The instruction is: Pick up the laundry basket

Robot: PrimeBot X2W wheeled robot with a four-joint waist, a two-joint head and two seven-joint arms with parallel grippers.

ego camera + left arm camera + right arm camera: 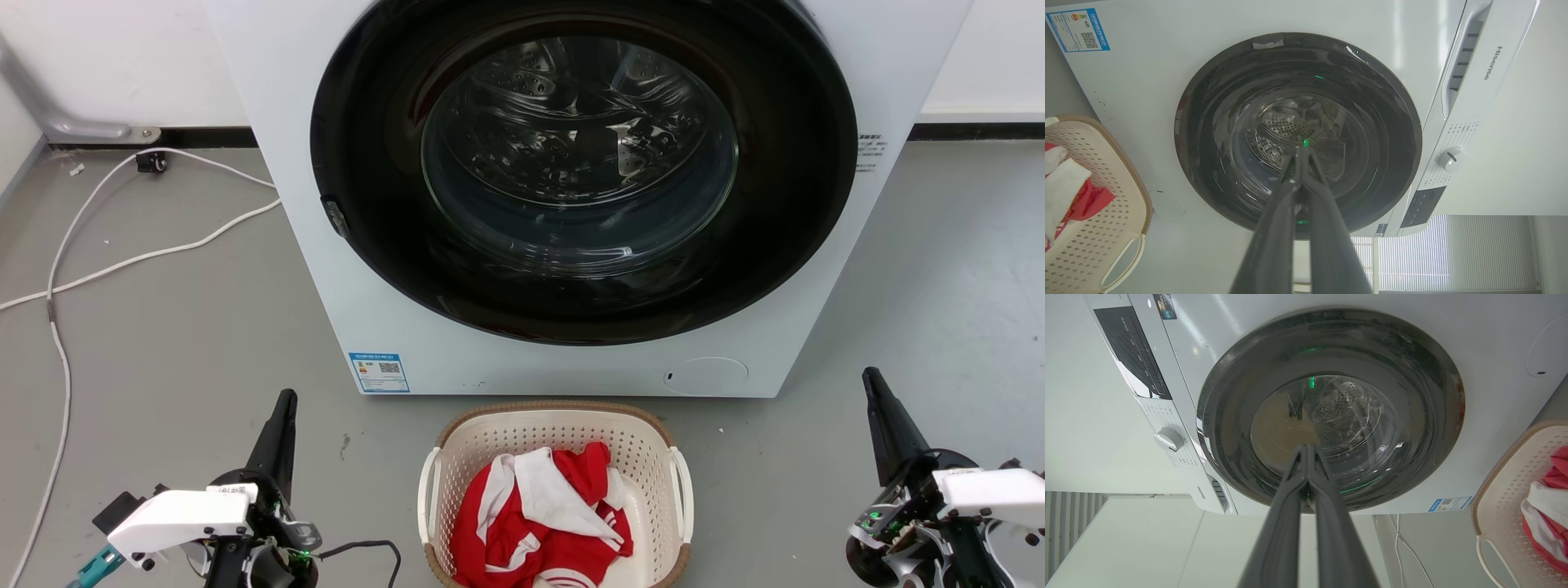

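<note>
The laundry basket point(645, 445) is cream-white perforated plastic with a brown woven-look rim and white side handles. It stands on the floor at the bottom centre of the head view, just in front of the washing machine point(277, 122), holding red and white clothes point(543, 514). My left gripper point(284, 402) is shut, well to the basket's left, holding nothing. My right gripper point(870, 377) is shut, well to the basket's right, also holding nothing. The left wrist view has the basket point(1133, 196) at its left edge behind my shut gripper point(1301, 150). The right wrist view has the basket point(1502, 486) at its right edge, my gripper point(1306, 448) shut.
The washing machine's dark round door point(571, 163) is closed, right behind the basket. White cables point(122, 261) trail over the grey floor at the left. A white wall runs behind the machine. Bare floor lies on both sides of the basket.
</note>
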